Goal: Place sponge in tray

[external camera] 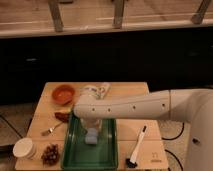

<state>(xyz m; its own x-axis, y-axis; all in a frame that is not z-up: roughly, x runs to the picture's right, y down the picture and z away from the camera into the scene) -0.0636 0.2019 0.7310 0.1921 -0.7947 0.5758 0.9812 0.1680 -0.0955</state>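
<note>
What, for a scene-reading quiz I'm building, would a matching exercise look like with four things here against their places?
Things:
1. sponge
2. orange bowl
3. brush
4. gripper

Places:
A. on the table, to the picture's right of the green tray
B. over the tray's far half, just above the sponge
C. near the table's far corner, on the picture's left
D. inside the tray

Pairs: 1-D, 2-C, 3-A, 4-B
</note>
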